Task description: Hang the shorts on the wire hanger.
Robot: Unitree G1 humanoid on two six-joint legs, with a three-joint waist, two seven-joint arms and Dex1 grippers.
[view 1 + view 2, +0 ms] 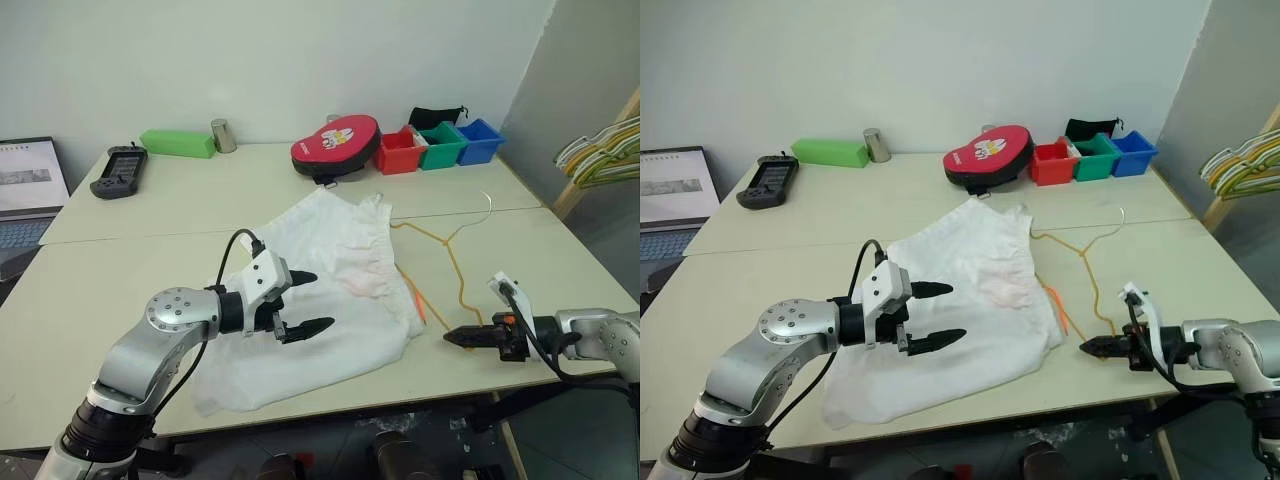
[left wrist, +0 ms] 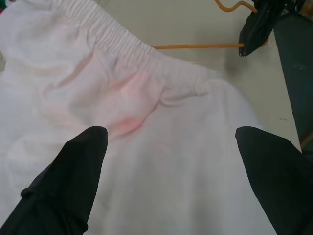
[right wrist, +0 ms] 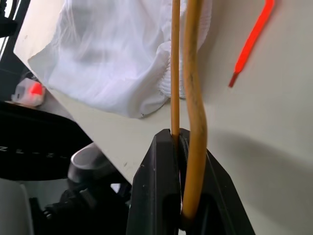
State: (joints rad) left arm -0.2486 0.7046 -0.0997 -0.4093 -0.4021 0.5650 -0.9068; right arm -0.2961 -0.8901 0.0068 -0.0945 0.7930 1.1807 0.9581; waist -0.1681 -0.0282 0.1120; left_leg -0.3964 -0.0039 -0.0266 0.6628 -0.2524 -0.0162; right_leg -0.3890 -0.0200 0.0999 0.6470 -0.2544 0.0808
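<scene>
The white shorts (image 1: 320,290) lie spread on the table, gathered waistband toward the right and a faint pink mark (image 2: 129,125) near it. My left gripper (image 1: 320,300) hovers just above their middle, open, with nothing between its fingers (image 2: 73,176). The thin yellowish wire hanger (image 1: 455,260) is held up off the table right of the shorts, hook (image 1: 488,202) pointing away. One length of its wire runs to the waistband and disappears at the fabric (image 2: 195,47). My right gripper (image 1: 450,337) is shut on the hanger's near corner, the wire (image 3: 195,98) pinched between its jaws.
A short orange strip (image 1: 415,300) lies beside the waistband. At the back stand a red case (image 1: 335,147), red, green and blue bins (image 1: 440,145), a green box (image 1: 177,143), a metal cup (image 1: 222,135) and a handheld controller (image 1: 119,170). A bunch of hangers (image 1: 600,150) hangs at the right.
</scene>
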